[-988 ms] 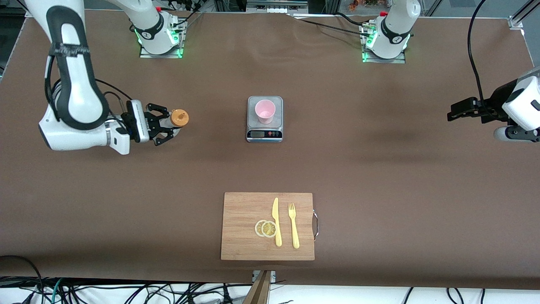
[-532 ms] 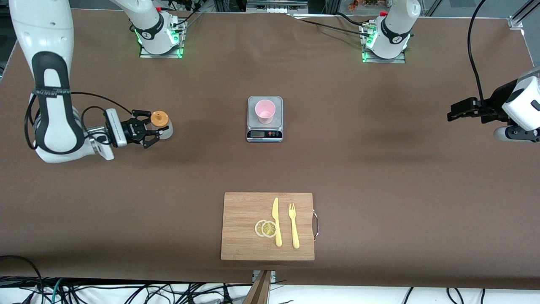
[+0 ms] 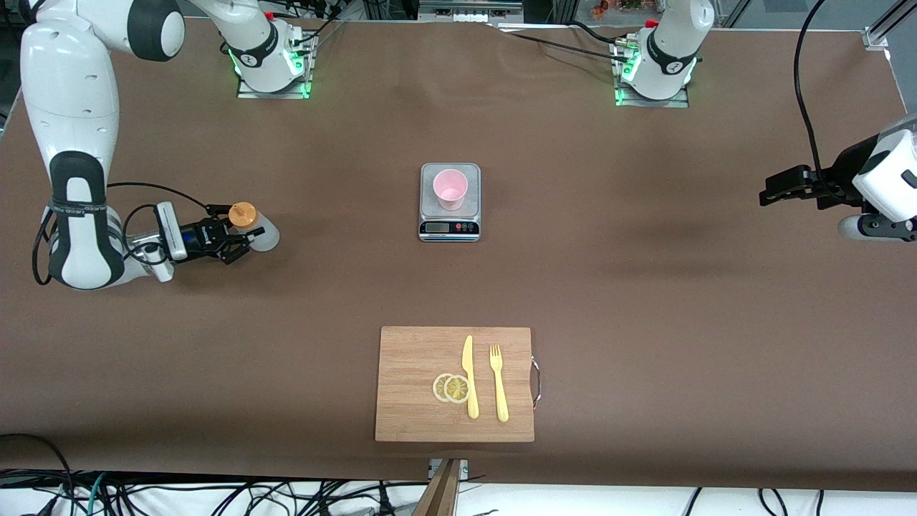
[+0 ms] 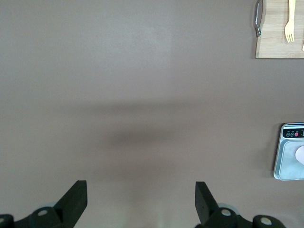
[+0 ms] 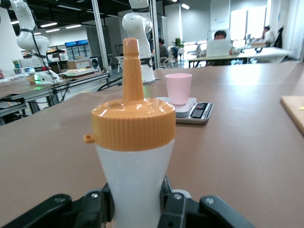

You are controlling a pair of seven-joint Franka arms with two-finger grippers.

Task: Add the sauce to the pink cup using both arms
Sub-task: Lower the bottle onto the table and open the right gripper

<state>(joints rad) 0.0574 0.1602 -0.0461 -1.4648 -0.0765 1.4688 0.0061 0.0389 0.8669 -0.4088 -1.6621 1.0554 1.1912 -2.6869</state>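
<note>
Right gripper is clamped around the sauce bottle, upright and low at the right arm's end of the counter. Pink cup sits on a small scale mid-counter. Left gripper waits, spread wide, over its own end

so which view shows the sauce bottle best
The right wrist view: the sauce bottle fills the frame, upright between the right hand's fingers. The front view shows it small, toward the right arm's end. The left wrist view misses it.
</note>
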